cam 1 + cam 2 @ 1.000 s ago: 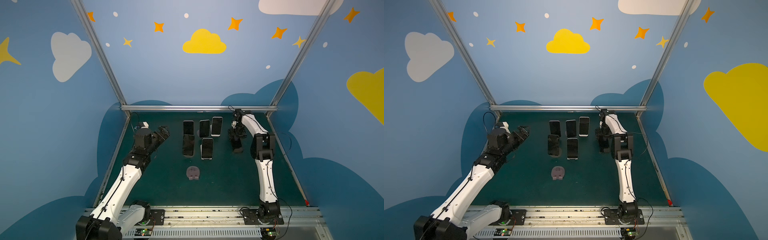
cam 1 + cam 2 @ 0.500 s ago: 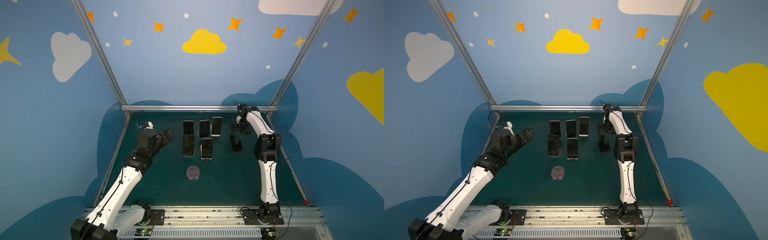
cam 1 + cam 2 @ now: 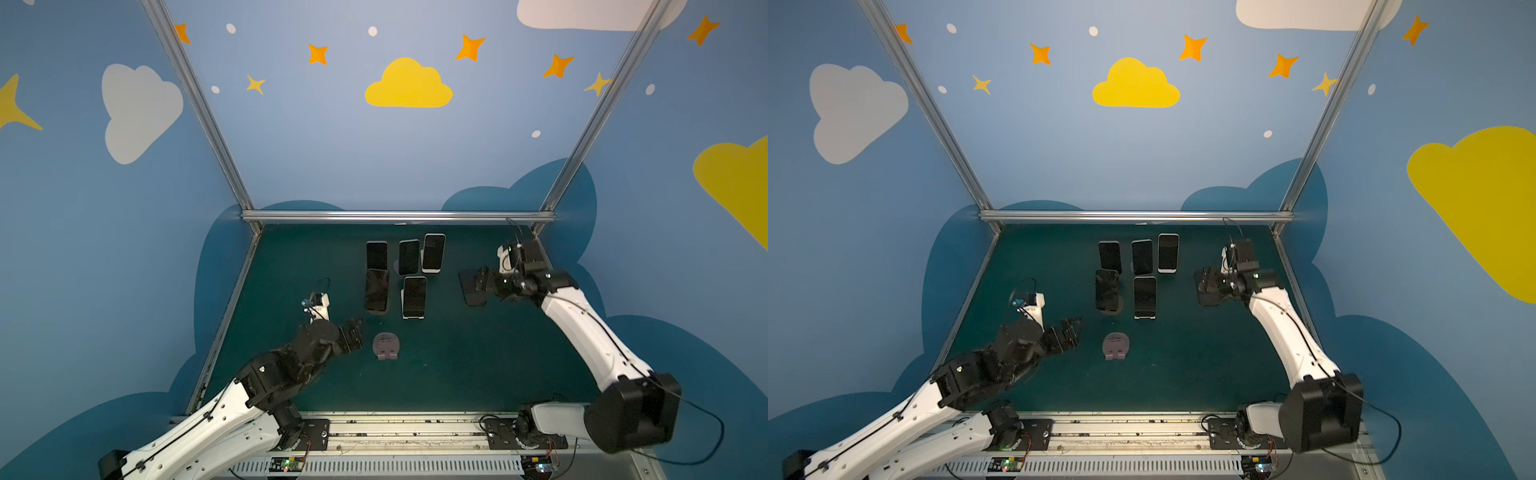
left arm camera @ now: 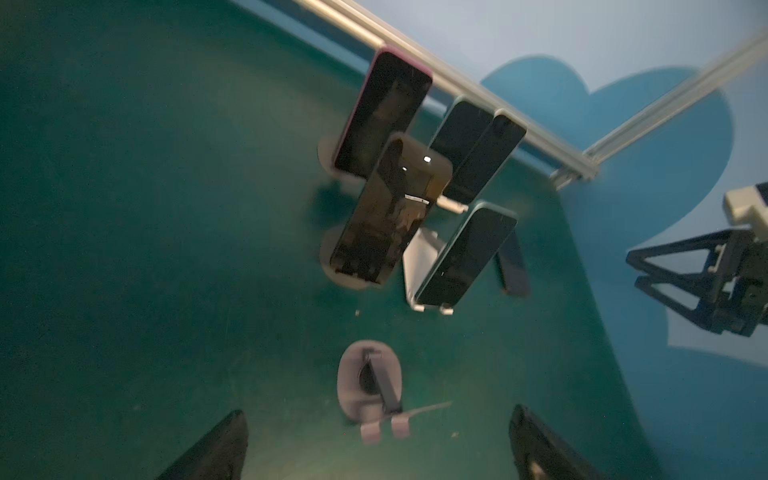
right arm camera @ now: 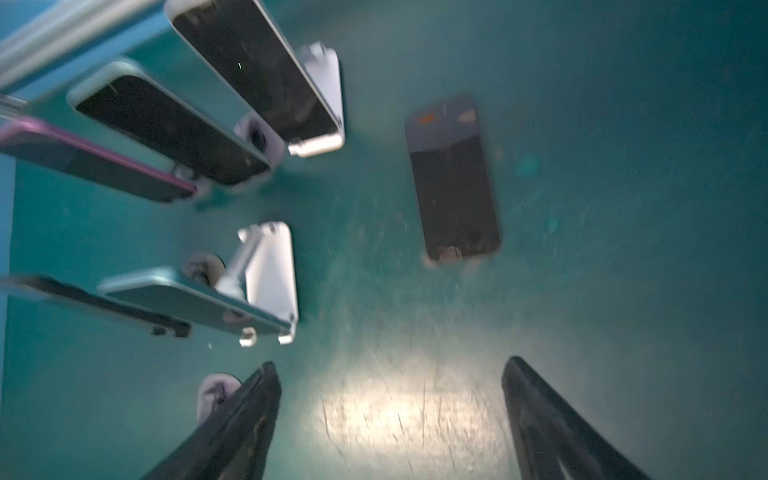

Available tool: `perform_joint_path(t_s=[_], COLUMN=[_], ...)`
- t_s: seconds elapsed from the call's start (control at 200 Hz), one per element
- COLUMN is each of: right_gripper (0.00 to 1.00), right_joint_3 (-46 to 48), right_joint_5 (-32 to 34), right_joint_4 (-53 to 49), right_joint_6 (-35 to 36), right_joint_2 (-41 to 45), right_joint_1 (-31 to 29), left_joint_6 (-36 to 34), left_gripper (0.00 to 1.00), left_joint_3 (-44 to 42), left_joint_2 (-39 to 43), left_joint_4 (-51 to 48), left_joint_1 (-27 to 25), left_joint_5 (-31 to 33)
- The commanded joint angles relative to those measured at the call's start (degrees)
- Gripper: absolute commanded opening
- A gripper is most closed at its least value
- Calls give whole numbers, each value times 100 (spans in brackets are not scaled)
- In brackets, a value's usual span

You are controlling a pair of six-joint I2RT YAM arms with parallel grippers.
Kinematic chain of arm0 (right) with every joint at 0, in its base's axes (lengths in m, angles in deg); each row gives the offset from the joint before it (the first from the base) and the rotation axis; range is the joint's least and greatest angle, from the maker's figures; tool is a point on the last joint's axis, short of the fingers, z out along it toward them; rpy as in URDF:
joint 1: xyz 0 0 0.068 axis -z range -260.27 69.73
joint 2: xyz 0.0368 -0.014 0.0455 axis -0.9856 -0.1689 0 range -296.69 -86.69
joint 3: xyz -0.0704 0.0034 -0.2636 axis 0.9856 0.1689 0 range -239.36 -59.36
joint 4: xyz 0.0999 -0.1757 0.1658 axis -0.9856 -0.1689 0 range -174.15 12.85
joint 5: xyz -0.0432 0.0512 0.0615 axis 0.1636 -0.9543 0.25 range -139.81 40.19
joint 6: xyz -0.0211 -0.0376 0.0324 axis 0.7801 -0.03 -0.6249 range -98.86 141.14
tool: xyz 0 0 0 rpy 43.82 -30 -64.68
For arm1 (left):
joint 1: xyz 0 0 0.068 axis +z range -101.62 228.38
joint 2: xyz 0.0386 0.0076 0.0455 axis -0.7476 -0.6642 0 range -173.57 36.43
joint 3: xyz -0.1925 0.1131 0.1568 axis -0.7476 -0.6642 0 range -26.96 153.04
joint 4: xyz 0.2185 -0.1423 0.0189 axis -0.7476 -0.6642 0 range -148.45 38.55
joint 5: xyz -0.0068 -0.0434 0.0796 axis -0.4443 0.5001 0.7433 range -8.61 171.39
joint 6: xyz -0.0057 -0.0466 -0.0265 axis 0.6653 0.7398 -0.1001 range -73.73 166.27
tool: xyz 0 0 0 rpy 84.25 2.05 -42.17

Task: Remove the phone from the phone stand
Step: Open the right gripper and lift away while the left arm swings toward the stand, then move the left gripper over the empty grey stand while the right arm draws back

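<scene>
Both arms had shifted: the left gripper [image 3: 352,333] had swung in toward the middle, and the right gripper [image 3: 482,281] had dropped lower. Both sets of jaws stood apart, holding nothing. On the green mat [image 3: 457,365] stood five propped phones [image 3: 377,289]. The phone [image 3: 471,289] lay flat just ahead of the right gripper, well apart from the empty stand [image 3: 386,345] near the left gripper.

White arm links [image 3: 582,328], black joints [image 3: 631,415], thin black cables [image 3: 722,432], black base plates [image 3: 500,434]
</scene>
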Motion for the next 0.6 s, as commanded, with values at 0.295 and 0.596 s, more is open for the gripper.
perform_joint_path(t_s=[0.295, 0.596], right_gripper=[92, 92], right_joint_3=[1534, 1761], right_joint_5=[573, 641], right_joint_4=[2264, 2453], right_joint_6=[-560, -645], right_joint_2=[1354, 1492], right_joint_1=[115, 89], left_joint_6=[1668, 3438], left_gripper=[100, 100], left_joint_3=[936, 2804], left_joint_2=[-3581, -5481], left_joint_4=[774, -1380], left_joint_1=[-2016, -2722], left_joint_5=[1840, 2991])
